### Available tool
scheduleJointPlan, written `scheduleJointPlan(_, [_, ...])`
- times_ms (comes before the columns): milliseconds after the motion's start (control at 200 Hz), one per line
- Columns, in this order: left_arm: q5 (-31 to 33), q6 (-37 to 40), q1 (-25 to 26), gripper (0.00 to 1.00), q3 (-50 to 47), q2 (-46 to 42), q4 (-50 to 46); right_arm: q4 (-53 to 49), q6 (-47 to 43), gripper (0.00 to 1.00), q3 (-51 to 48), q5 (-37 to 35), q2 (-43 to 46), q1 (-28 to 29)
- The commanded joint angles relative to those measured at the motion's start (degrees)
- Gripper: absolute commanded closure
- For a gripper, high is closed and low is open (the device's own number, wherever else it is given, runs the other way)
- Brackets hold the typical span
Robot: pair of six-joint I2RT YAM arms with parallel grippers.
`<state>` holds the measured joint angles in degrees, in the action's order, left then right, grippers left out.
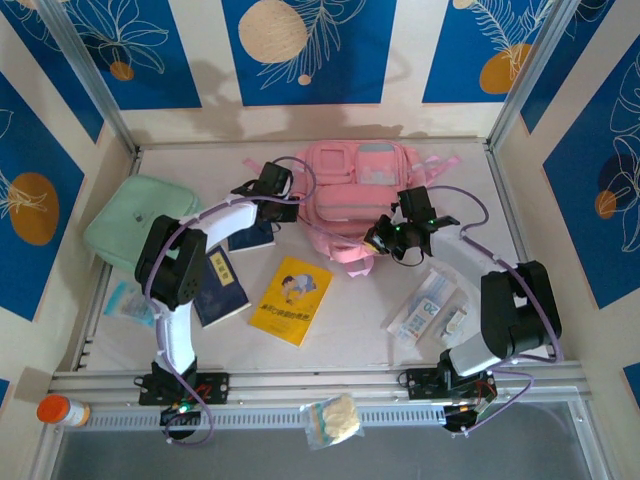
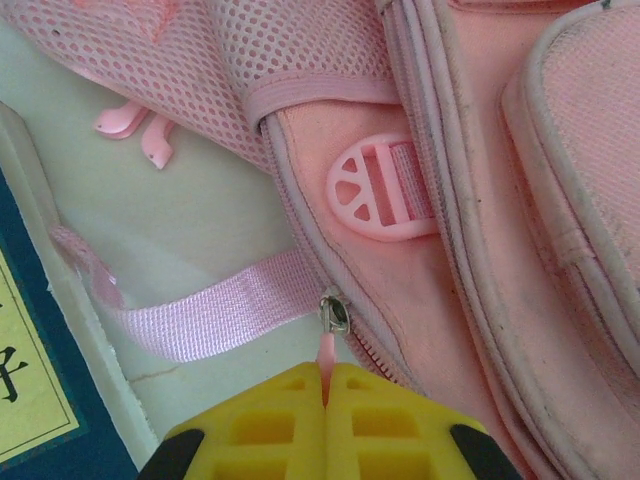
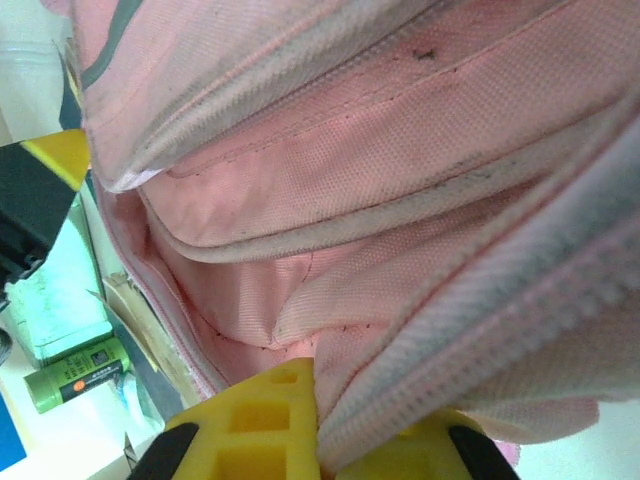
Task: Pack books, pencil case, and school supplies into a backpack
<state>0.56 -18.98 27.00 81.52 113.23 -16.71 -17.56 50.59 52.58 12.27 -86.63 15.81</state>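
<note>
Right hand [image 3: 325, 400] on backpack [image 3: 400, 200], perhaps its rim.

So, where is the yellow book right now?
In the top view, the yellow book lies flat at centre, just in front of the pink backpack, a navy book to its left.

Navy book [image 1: 222, 288], second navy book [image 1: 258, 238], yellow book [image 1: 291, 300]: three. One backpack [image 1: 355, 185]. One green pouch [image 1: 130, 222]. One orange-capped bottle [image 1: 62, 410].

Cream walls [image 1: 200, 60] carried blue panels [image 1: 350, 70] printed with white leaves and orange discs. Aluminium posts [image 1: 88, 75] framed the pale table [image 1: 350, 340].
</note>
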Motion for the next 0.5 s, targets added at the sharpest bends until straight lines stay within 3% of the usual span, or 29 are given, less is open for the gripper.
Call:
scheduleJointPlan(0, [-3.0,-0.2,-0.9,1.0,1.4,-0.6,0.3,0.9,-3.0,1.0,2.7,0.7,-2.2,-0.8])
scheduleJointPlan(165, [-6.1,0.0,-0.8,1.0,1.8,-1.5,-0.7,3.7,-2.0,0.97,0.8,3.4,-2.1,-0.7])
scheduleJointPlan(230, [-6.5,0.3,-0.8,0.84,2.2,-1.7,-2.0,0.6,-2.4,0.88,2.0,2.6,-1.8,-0.4])
scheduleJointPlan(495, [-8.9,-0.1,-0.8,0.51,-6.0,-12.1,-4.1,-10.8,-7.2,0.47,2.7,-0.5,3.6,-1.4])
